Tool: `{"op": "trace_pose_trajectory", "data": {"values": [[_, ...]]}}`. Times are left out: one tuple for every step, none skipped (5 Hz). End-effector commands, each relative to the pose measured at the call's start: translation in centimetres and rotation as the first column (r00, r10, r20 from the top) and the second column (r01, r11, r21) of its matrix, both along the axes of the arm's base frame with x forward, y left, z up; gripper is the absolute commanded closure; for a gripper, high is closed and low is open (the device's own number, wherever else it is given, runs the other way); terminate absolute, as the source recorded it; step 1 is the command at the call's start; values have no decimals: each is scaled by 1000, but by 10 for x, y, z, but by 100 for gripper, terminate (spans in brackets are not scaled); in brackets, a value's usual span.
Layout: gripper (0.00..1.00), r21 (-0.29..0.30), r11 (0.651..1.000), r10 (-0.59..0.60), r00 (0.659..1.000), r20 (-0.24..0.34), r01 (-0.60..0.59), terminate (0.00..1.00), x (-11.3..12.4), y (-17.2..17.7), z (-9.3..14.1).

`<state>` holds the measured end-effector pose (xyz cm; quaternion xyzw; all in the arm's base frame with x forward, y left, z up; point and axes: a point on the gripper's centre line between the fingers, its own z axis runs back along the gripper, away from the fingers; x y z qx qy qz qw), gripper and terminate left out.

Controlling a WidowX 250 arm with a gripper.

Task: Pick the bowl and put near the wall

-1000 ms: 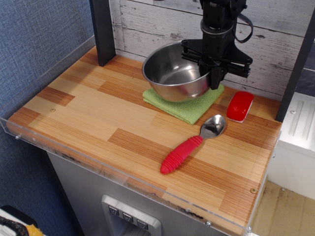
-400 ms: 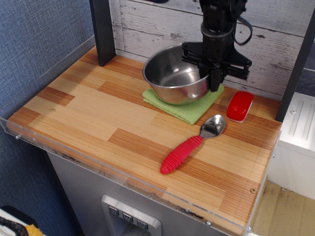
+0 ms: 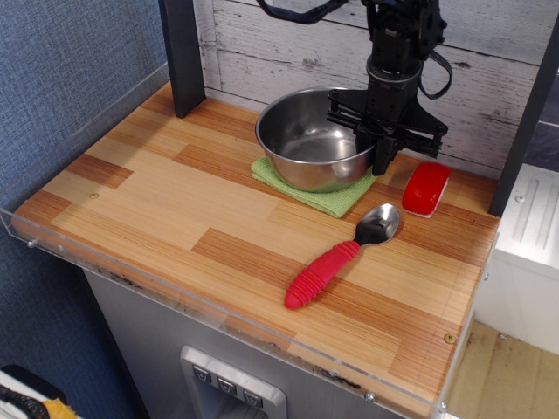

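The shiny steel bowl sits level on the green cloth at the back of the wooden table, close to the whitewashed plank wall. My black gripper hangs from above at the bowl's right rim. Its fingers are closed over the rim, one inside and one outside the bowl. The bowl's right edge is hidden behind the gripper.
A red block lies just right of the gripper. A spoon with a red handle lies in front of the cloth. A dark post stands at the back left, and a blue panel lines the left side. A clear rail edges the front.
The bowl was tilted and lifted on its right side. It has come down and levelled onto the cloth, shifting slightly right with the gripper.
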<state>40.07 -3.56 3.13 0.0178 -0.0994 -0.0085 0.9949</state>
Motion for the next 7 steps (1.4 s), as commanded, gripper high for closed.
{"op": "trace_pose_trajectory", "data": {"values": [[0,-6,1000,-8,996,83,9,0,-4,1,25],[0,-11,1000,12,993,113,-11,0,-12,6,32],[0,-27,998,60,984,170,-56,0,-29,15,44],[0,-46,993,117,963,242,-109,0,-52,23,56],[0,-46,986,169,942,290,-162,0,-76,28,62],[0,-73,987,160,958,239,-146,0,-93,27,53],[0,-101,993,69,988,141,-55,0,-98,20,41]]}}
